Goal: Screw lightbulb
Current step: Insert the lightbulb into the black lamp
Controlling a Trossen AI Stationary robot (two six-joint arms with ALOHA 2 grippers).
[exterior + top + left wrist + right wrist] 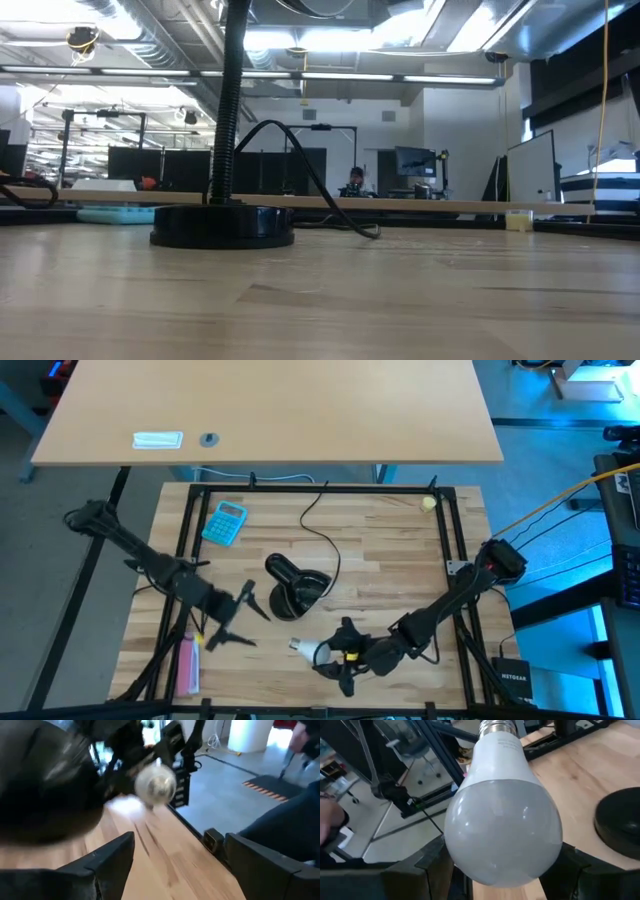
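One light, fragile, slippery lightbulb (502,815) hangs near the counter's front edge, its globe held in the right gripper (335,657) jaws; left gripper (235,622) jaws look wide, probably empty.

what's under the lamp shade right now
From above, the black lamp shade covers part of the lamp's round base and the wooden table. Its socket is hidden. The lightbulb sits apart, in the right gripper.
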